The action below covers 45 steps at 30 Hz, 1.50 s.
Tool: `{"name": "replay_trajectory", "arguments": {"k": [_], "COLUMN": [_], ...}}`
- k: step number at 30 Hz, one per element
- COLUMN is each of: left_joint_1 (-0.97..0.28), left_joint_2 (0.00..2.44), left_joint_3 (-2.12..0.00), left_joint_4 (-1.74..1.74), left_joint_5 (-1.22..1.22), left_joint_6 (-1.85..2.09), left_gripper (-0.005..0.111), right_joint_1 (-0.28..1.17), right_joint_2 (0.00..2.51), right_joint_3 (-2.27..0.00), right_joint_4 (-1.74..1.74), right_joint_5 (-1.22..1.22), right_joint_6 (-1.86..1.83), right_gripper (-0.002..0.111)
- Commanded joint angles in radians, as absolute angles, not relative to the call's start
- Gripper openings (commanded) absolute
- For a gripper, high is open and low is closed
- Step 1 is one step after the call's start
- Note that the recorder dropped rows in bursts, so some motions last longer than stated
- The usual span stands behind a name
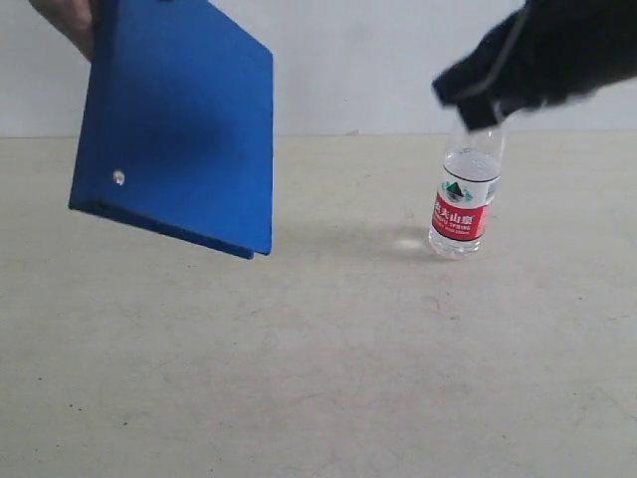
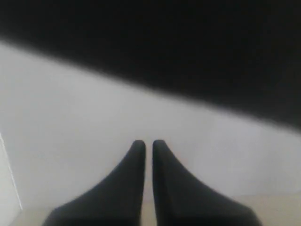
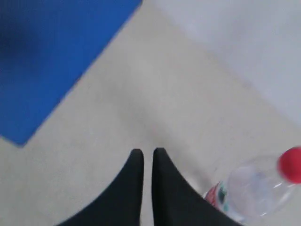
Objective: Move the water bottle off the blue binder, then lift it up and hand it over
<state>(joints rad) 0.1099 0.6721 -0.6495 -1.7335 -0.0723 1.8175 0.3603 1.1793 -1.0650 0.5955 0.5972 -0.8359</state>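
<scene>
The blue binder (image 1: 179, 129) hangs tilted in the air at the upper left, held by a person's hand (image 1: 65, 20), with one silver rivet showing. The water bottle (image 1: 465, 204) stands upright on the table at the right. My right gripper (image 1: 470, 100) hovers over its top and hides the cap in the exterior view. In the right wrist view that gripper (image 3: 145, 153) is shut on nothing, with the bottle (image 3: 254, 188) and its red cap (image 3: 290, 165) beside it and the binder (image 3: 51, 56) farther off. My left gripper (image 2: 146, 143) is shut and empty, facing a pale wall.
The beige table (image 1: 318, 358) spreads wide between binder and bottle. A white wall (image 1: 358, 60) stands behind it. A dark blurred mass (image 2: 188, 42) fills the far part of the left wrist view.
</scene>
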Motion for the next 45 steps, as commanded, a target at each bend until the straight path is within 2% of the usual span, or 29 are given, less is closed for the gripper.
{"name": "replay_trajectory", "arguments": {"k": [1, 7, 10, 13, 19, 23, 25, 32, 38, 45], "left_joint_1": [0.109, 0.109, 0.109, 0.107, 0.107, 0.107, 0.107, 0.107, 0.107, 0.107], "left_joint_2": [0.382, 0.099, 0.000, 0.000, 0.087, 0.113, 0.113, 0.117, 0.117, 0.117], "left_joint_3": [-0.621, -0.540, -0.444, -0.315, -0.104, -0.013, 0.000, 0.000, 0.000, 0.000], "left_joint_4": [-1.704, -1.744, -1.744, -1.744, -1.744, -1.744, -1.744, -1.744, -1.744, -1.744], "left_joint_5": [-0.138, -0.132, -0.130, -0.124, -0.128, -0.125, -0.123, -0.135, -0.127, -0.129], "left_joint_6": [1.856, 1.863, 1.751, 1.690, 1.631, 1.599, 1.599, 1.622, 1.620, 1.622], "left_gripper": [0.004, 0.004, 0.004, 0.004, 0.004, 0.004, 0.004, 0.004, 0.004, 0.004], "right_joint_1": [0.358, 0.358, 0.358, 0.358, 0.358, 0.358, 0.358, 0.358, 0.358, 0.358], "right_joint_2": [0.849, 0.412, 0.225, 0.082, 0.013, 0.013, 0.013, 0.013, 0.013, 0.013], "right_joint_3": [-1.066, -0.929, -0.756, -0.543, -0.156, -0.016, 0.000, 0.000, 0.000, 0.000], "right_joint_4": [0.634, 0.638, 0.650, 0.676, 0.788, 0.797, 0.797, 0.709, 0.677, 0.746], "right_joint_5": [0.471, 0.542, 0.531, 0.407, -0.011, -0.112, -0.108, 0.173, 0.209, 0.266], "right_joint_6": [-0.820, -0.722, -0.623, -0.581, -0.574, -0.575, -0.587, -0.719, -0.716, -0.476], "right_gripper": [0.001, 0.001, 0.001, 0.001, 0.001, 0.001, 0.001, 0.001, 0.001, 0.001]}}
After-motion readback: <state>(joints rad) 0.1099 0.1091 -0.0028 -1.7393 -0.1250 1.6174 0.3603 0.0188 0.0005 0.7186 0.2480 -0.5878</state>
